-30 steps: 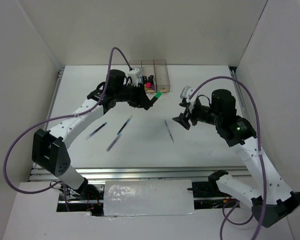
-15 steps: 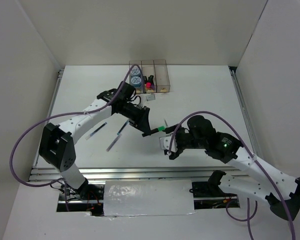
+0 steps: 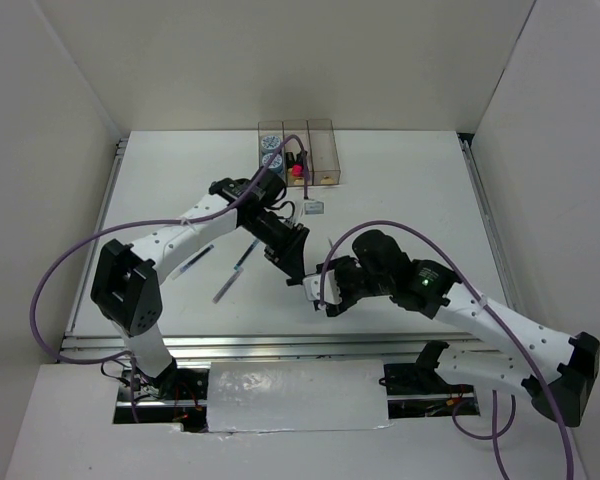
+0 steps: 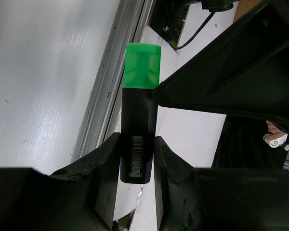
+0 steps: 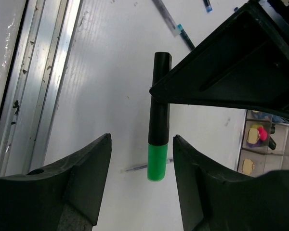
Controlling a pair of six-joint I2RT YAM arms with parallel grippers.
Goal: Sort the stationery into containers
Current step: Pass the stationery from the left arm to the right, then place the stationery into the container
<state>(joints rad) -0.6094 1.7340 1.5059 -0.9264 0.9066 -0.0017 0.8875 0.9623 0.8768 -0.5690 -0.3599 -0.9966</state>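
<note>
Here, a green-capped highlighter (image 4: 139, 115) sits between two grippers.
Thin pens (image 3: 193, 262) lie on the white table (image 3: 410, 190) at left. The left gripper (image 4: 137, 144) is clamped on the highlighter's black barrel, above the table's front middle. The right gripper (image 5: 140, 144) has its fingers apart, one either side of the green cap (image 5: 156, 163), with gaps showing. The clear containers (image 3: 322, 140) stand at the far edge, with tape rolls (image 3: 271, 142) in the leftmost.

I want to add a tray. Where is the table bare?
Bare: the table between the boxes and right rail, and the far left corner. Crowded: the middle, where pens lie and left gripper and right gripper meet at the green highlighter.
</note>
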